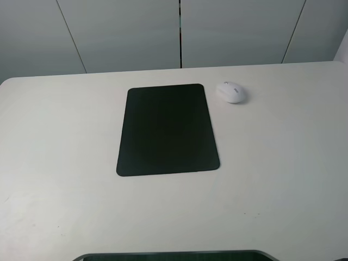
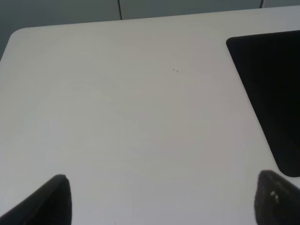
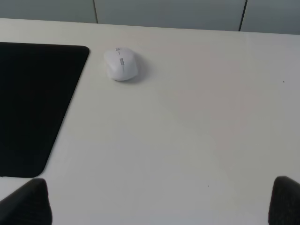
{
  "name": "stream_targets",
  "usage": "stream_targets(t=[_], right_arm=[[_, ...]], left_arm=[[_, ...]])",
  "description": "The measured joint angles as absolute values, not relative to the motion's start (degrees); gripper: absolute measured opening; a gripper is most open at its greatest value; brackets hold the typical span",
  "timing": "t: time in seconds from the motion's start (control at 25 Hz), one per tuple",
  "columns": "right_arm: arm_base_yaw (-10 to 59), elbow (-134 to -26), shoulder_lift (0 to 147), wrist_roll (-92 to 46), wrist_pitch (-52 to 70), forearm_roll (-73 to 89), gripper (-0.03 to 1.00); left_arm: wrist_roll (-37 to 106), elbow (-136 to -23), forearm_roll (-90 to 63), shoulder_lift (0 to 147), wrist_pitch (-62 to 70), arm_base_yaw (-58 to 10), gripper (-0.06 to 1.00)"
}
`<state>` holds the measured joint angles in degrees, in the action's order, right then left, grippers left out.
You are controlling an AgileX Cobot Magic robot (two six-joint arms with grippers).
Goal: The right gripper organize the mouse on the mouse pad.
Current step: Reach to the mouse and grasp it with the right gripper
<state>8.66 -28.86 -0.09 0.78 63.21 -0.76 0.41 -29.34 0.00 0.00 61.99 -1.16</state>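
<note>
The white mouse (image 1: 232, 92) lies on the white table just off the far right corner of the black mouse pad (image 1: 167, 129), not on it. The right wrist view shows the mouse (image 3: 121, 64) beside the pad's corner (image 3: 35, 103), far ahead of my right gripper (image 3: 159, 206). Its two black fingertips (image 3: 26, 202) stand wide apart at the frame edge, open and empty. My left gripper (image 2: 164, 201) is also open and empty over bare table, with the pad's left edge (image 2: 269, 89) beside it. Neither arm shows in the exterior high view.
The white table (image 1: 283, 179) has rounded far corners and ends at a grey panelled wall (image 1: 179, 32). A dark curved edge (image 1: 174, 255) shows at the near middle of the exterior high view.
</note>
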Motion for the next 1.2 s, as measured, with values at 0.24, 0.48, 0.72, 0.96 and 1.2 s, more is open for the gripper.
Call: stream_targets(t=[0.24, 0.48, 0.72, 0.96, 1.2], right_arm=[[8.7, -28.9, -0.1, 0.8, 63.2, -0.8, 0.7], [8.7, -28.9, -0.1, 0.8, 63.2, -0.8, 0.7], [8.7, -28.9, -0.1, 0.8, 63.2, -0.8, 0.7], [8.7, -28.9, -0.1, 0.8, 63.2, -0.6, 0.7], [8.7, -34.9, 7.0, 0.8, 67.1, -0.9, 0.7]], left_arm=[[0.4, -29.3, 0.0, 0.0, 62.0, -1.2, 0.75], [0.4, -29.3, 0.0, 0.0, 62.0, -1.2, 0.75], [0.4, -29.3, 0.0, 0.0, 62.0, -1.2, 0.75], [0.4, -29.3, 0.0, 0.0, 62.0, -1.2, 0.75], [0.4, -29.3, 0.0, 0.0, 62.0, -1.2, 0.75]])
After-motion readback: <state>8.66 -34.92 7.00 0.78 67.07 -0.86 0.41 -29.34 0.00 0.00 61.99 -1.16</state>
